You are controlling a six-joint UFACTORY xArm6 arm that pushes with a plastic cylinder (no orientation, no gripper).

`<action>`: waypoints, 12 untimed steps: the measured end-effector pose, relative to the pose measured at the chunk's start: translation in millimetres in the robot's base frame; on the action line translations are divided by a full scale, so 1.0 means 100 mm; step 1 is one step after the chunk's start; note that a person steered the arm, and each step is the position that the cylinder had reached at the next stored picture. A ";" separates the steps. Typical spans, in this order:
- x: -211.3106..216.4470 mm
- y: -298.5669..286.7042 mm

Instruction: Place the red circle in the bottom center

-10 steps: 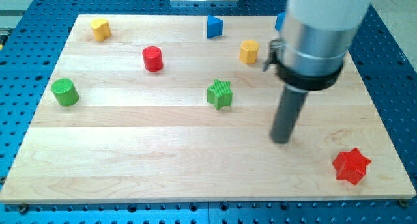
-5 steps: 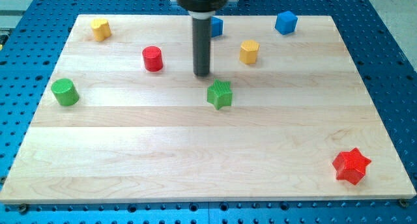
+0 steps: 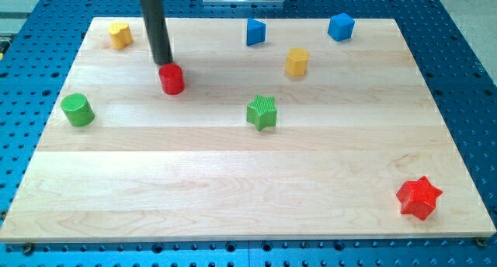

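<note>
The red circle (image 3: 172, 78) is a small red cylinder at the upper left of the wooden board (image 3: 233, 182). My tip (image 3: 163, 62) stands right behind it, on its upper-left side, touching or almost touching it. The rod runs up out of the view's top.
A yellow block (image 3: 119, 34) sits at the top left, a green cylinder (image 3: 77, 110) at the left. A green star (image 3: 262, 112) is in the middle, a yellow block (image 3: 296, 62) and two blue blocks (image 3: 255, 31) (image 3: 340, 26) near the top, a red star (image 3: 419, 197) at the bottom right.
My tip swept from the right side of the board to the upper left. The red circle has shifted a little down and to the left.
</note>
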State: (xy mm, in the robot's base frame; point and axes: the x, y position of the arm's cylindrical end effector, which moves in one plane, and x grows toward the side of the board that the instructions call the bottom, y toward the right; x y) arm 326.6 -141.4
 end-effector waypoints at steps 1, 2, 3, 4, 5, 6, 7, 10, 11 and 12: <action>0.81 0.83; 1.51 1.32; 0.97 1.29; 0.60 1.09; 0.54 0.88; 0.37 1.29; 0.35 1.45; 1.06 0.44; 1.13 0.39; 0.95 0.03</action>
State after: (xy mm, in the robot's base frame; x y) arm 421.3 -138.7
